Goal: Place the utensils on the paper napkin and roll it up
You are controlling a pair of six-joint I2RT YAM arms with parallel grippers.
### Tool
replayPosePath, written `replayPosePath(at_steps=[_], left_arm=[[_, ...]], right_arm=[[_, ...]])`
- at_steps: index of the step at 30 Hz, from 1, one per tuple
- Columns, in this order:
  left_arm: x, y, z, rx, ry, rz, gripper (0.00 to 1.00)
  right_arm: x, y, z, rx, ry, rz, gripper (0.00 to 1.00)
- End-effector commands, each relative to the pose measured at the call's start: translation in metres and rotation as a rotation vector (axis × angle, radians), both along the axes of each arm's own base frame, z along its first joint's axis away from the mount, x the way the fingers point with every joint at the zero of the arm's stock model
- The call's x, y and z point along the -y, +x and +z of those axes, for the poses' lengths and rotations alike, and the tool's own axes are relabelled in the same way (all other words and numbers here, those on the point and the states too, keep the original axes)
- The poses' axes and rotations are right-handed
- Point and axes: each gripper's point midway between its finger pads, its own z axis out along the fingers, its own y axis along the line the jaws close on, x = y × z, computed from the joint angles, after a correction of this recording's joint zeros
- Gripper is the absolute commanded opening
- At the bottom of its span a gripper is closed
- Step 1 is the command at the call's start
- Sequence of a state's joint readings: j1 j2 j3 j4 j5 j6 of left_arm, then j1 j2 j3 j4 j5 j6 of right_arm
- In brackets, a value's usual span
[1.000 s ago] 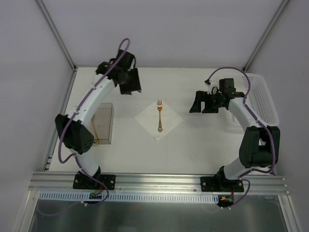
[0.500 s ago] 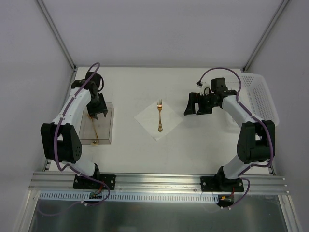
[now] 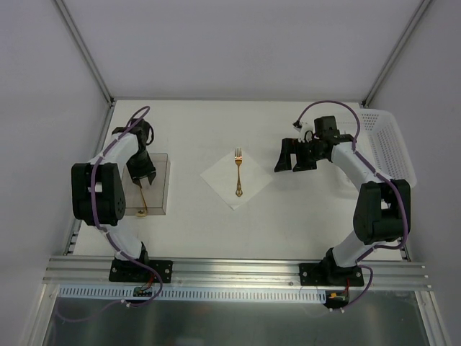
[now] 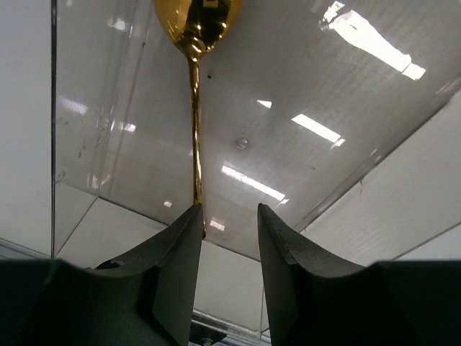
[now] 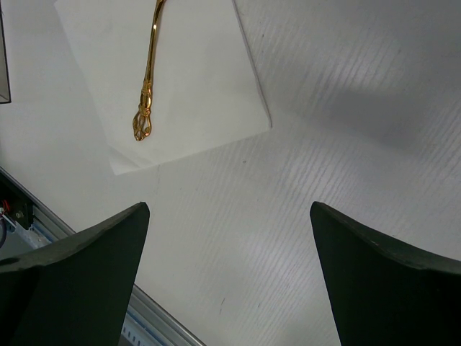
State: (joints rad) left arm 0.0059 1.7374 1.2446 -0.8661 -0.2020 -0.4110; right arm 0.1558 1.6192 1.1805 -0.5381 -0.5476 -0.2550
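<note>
**Step in hand:** collection of the second utensil. The left gripper (image 3: 145,176) stood inside the clear rectangular plastic tray (image 3: 160,189) at the left of the white table (image 3: 302,209), over the handle of the slim gold-coloured metal spoon (image 4: 194,130).

**Jaws:** the left jaws were narrowly parted, with the spoon's handle end just inside one finger (image 4: 176,259) and not seen to be clamped. The right gripper (image 3: 292,156) hung wide apart and empty, beside the napkin.

**Task items:** the gold-coloured metal fork (image 3: 238,174) lay along a diagonal of the thin square white paper napkin (image 3: 220,179), tines away from the arms. The napkin lay flat and unrolled at mid-table.

**Next move, as judged:** centre the jaws on the thin handle, close, lift clear of the tray walls and carry the spoon to lie beside the fork.
</note>
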Motion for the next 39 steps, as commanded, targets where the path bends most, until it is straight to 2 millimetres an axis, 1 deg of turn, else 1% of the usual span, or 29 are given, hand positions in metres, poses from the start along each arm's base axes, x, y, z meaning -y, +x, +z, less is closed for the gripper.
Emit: replayPosePath(at_steps=[1, 2, 6, 11, 12, 14, 19, 22, 24, 28, 29, 30, 34, 35, 36, 37, 38, 39], left_arm=[[-0.014, 0.008, -0.007, 0.019, -0.021, 0.065, 0.37], [-0.014, 0.011, -0.011, 0.026, -0.036, 0.071, 0.37], [-0.017, 0.019, -0.015, 0.042, -0.055, 0.057, 0.38], [-0.024, 0.026, -0.021, 0.076, -0.059, 0.033, 0.43], [-0.025, 0.03, -0.023, 0.091, -0.062, 0.021, 0.43], [-0.026, 0.033, -0.028, 0.09, -0.072, 0.012, 0.43], [-0.04, 0.041, -0.033, 0.131, -0.073, 0.011, 0.43], [-0.042, 0.047, -0.03, 0.153, -0.071, -0.004, 0.42], [-0.04, 0.048, -0.034, 0.145, -0.082, -0.01, 0.41], [-0.037, 0.046, -0.047, 0.126, -0.103, -0.006, 0.34], [-0.036, 0.045, -0.05, 0.122, -0.109, -0.004, 0.28], [-0.034, 0.047, -0.052, 0.13, -0.116, -0.003, 0.25], [-0.028, 0.043, -0.061, 0.13, -0.153, 0.007, 0.18], [-0.027, 0.044, -0.06, 0.139, -0.154, 0.007, 0.16], [-0.027, 0.046, -0.056, 0.156, -0.152, 0.01, 0.08], [-0.027, 0.046, -0.054, 0.161, -0.153, 0.01, 0.03], [-0.027, 0.047, -0.05, 0.172, -0.154, 0.008, 0.0], [-0.027, 0.049, -0.041, 0.199, -0.152, 0.005, 0.0]], right_arm=[[-0.004, 0.002, 0.01, 0.011, 0.014, 0.019, 0.99], [-0.004, 0.002, 0.01, 0.012, 0.011, 0.018, 0.99], [-0.004, 0.002, 0.009, 0.007, 0.01, 0.018, 0.99], [-0.005, 0.002, 0.008, 0.001, 0.016, 0.021, 0.99], [-0.005, 0.002, 0.008, 0.001, 0.018, 0.02, 0.99], [-0.006, 0.002, 0.007, -0.003, 0.02, 0.02, 0.99], [-0.005, 0.005, 0.009, 0.004, 0.017, 0.016, 0.99], [-0.005, 0.006, 0.011, 0.008, 0.017, 0.016, 0.99], [-0.005, 0.007, 0.01, 0.009, 0.016, 0.015, 0.99], [-0.005, 0.008, 0.011, 0.009, 0.012, 0.022, 0.99], [-0.005, 0.008, 0.011, 0.008, 0.011, 0.026, 0.99], [-0.005, 0.008, 0.012, 0.01, 0.01, 0.031, 0.99], [-0.005, 0.007, 0.013, 0.011, 0.012, 0.052, 0.99], [-0.006, 0.007, 0.014, 0.015, 0.019, 0.064, 0.99], [-0.007, 0.007, 0.016, 0.017, 0.024, 0.071, 0.99], [-0.008, 0.006, 0.017, 0.014, 0.03, 0.077, 0.99], [-0.01, 0.004, 0.019, 0.011, 0.047, 0.086, 0.99], [-0.012, 0.004, 0.022, 0.018, 0.055, 0.097, 0.99]])
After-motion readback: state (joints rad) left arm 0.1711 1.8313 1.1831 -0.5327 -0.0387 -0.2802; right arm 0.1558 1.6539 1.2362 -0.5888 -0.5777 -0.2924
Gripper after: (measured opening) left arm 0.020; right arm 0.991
